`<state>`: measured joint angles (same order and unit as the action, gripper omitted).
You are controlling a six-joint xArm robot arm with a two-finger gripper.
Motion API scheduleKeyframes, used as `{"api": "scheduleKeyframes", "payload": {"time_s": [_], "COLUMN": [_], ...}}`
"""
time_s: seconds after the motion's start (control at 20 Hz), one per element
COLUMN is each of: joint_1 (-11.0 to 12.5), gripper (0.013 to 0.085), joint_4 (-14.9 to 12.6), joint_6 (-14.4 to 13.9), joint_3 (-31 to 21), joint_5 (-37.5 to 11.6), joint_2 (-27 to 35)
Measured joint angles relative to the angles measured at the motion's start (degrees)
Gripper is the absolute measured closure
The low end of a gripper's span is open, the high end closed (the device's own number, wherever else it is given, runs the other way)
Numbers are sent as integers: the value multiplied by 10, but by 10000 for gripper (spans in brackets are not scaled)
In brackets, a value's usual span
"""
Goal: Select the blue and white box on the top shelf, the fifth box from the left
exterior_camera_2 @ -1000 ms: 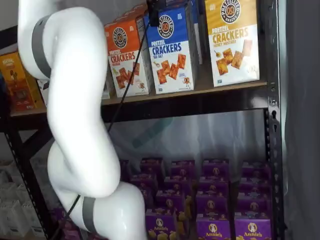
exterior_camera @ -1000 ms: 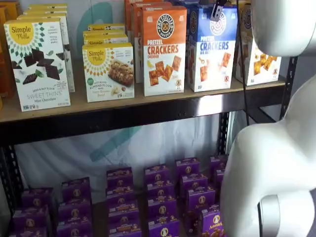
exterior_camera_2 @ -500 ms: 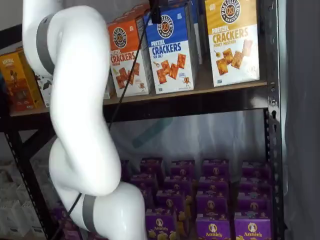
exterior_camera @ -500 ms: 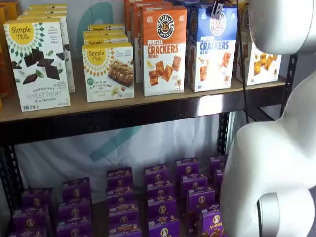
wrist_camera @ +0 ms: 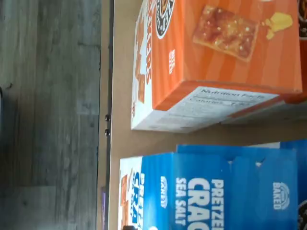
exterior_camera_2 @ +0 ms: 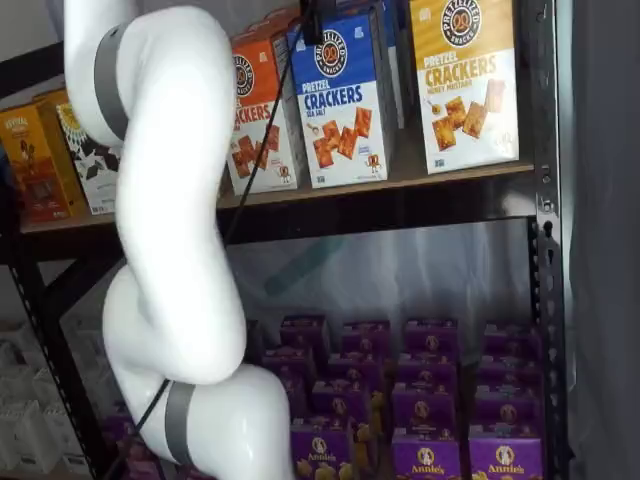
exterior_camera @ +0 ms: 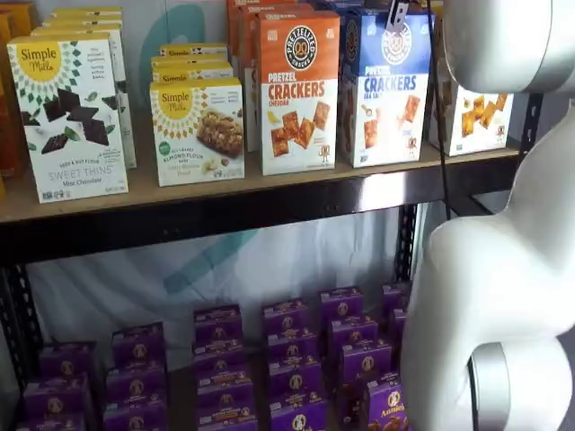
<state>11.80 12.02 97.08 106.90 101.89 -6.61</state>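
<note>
We are judging the pick as barely begun: the blue and white box is standing untouched on the top shelf, upright near the shelf's right end, between the orange cheddar cracker box and the yellow honey mustard cracker box. We are seeing it at in a shelf view too, with its base close to the shelf's front edge. The gripper is hanging at the upper edge of the box's face; only a dark tip shows in both shelf views, so the frames alone are not giving us the fingers, but we are taking them as spread fully wide and holding nothing. What we are reckoning is left: bringing the fingers around the box, closing on it, and drawing it off the shelf.

In the wrist view we are looking down on the blue box's top, marked sea salt, with the orange box just beside it and bare board between them.

As for what each level is holding, the top shelf is carrying rows of boxes several deep: a mint chocolate Sweet Thins box toward the left end, an almond flour bar box next, then the three cracker boxes. The lower level is holding many small purple boxes in rows.
</note>
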Motion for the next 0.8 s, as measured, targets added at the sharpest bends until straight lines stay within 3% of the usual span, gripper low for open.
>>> {"api": "scheduleKeyframes", "payload": {"time_s": [0.8], "joint_1": [-22], "gripper": [130], "joint_4": [-26], "joint_6": [-8], "joint_3": [-39], "joint_5": [-20], "joint_2": [-20]}}
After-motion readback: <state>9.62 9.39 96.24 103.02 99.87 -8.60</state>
